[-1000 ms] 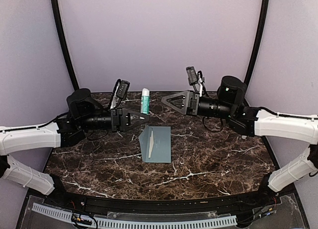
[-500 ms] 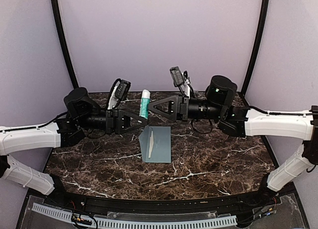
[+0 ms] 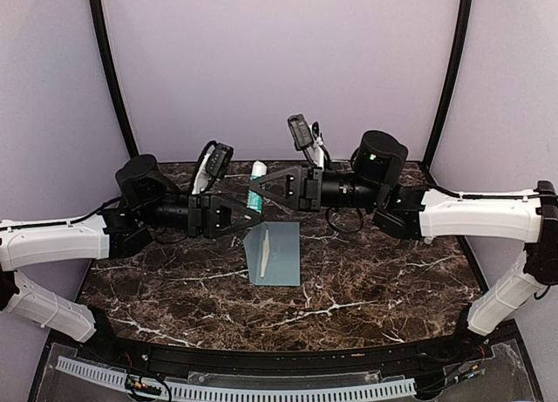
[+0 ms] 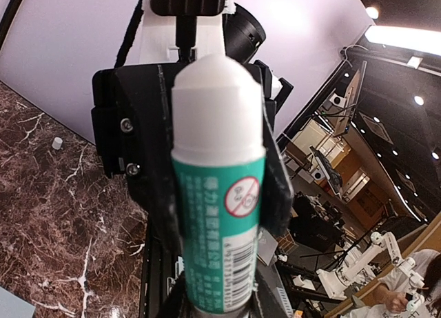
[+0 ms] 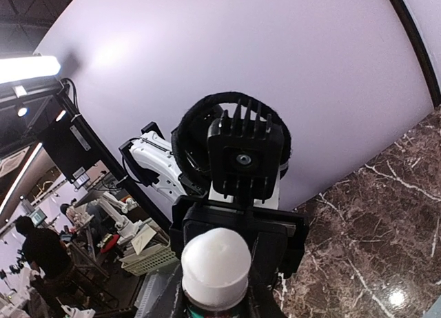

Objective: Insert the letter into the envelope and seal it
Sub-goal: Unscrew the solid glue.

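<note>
A white-capped, teal-labelled glue stick (image 3: 255,187) hangs above the table's back. My left gripper (image 3: 250,213) is shut on its lower end. My right gripper (image 3: 261,187) has come in from the right and is shut on the tube just under the cap. In the left wrist view the glue stick (image 4: 218,194) fills the middle, with the right gripper's fingers (image 4: 277,187) against its sides. The right wrist view shows its cap (image 5: 215,265). The pale teal envelope (image 3: 281,255) lies below, flap raised at its left. The letter is hidden; a narrow white strip (image 3: 263,255) shows at the flap fold.
The dark marble table (image 3: 375,280) is closed in by lilac walls and two black curved poles (image 3: 112,71). A small white cap-like thing (image 4: 57,143) sits near the table's right edge. A perforated white rail (image 3: 261,390) runs along the near edge.
My right arm has swung left to the glue stick and its jaws have closed from wide open onto the tube. The left gripper kept its hold and shifted slightly.
</note>
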Available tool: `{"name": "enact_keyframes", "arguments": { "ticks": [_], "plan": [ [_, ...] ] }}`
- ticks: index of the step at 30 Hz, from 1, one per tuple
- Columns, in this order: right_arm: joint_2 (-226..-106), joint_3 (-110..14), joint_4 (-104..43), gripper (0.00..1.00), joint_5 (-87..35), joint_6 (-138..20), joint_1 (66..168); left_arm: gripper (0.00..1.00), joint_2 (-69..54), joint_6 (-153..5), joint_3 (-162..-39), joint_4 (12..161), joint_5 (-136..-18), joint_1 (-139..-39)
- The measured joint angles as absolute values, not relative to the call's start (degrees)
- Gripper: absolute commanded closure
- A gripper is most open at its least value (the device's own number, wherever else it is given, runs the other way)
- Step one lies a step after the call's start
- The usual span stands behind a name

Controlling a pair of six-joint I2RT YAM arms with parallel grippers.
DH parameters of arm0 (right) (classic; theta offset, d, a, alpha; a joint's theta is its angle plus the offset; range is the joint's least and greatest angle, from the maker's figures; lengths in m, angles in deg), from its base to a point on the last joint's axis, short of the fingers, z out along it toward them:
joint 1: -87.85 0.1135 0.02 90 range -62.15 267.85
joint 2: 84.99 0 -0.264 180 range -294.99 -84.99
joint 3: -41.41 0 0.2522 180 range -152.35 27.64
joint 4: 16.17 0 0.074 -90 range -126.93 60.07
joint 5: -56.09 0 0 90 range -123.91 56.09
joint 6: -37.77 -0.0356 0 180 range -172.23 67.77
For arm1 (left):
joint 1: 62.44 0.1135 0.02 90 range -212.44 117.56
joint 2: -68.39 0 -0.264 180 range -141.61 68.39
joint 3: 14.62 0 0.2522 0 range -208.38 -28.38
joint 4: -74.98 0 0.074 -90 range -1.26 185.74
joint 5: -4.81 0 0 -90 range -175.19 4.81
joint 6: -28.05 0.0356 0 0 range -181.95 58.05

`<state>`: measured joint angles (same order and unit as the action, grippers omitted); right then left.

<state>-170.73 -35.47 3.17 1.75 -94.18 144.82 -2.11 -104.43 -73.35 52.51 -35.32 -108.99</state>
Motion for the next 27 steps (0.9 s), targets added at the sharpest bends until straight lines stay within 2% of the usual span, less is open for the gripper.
{"name": "enact_keyframes", "arguments": {
  "ticks": [3, 11, 18, 27],
  "plan": [
    [-171.06, -35.47, 3.48, 0.92, 1.61, -94.44, 144.87, 1.00, -2.11, -104.12, -73.35, 52.66, -35.48, -109.10],
    [-171.03, -36.30, -0.72, 0.98, -4.26, -92.37, 145.04, 1.00, 0.01, -97.98, -74.93, 62.89, -44.46, -109.36],
    [-171.84, -40.80, -11.38, 1.00, -15.83, -90.40, 146.59, 1.00, 1.34, -92.78, -77.90, 74.35, -56.13, -110.01],
    [-180.43, -55.68, -31.25, 1.00, -34.51, -88.69, 151.12, 1.00, 1.69, -90.81, -78.75, 83.94, -67.96, -109.66]
  ]
}}
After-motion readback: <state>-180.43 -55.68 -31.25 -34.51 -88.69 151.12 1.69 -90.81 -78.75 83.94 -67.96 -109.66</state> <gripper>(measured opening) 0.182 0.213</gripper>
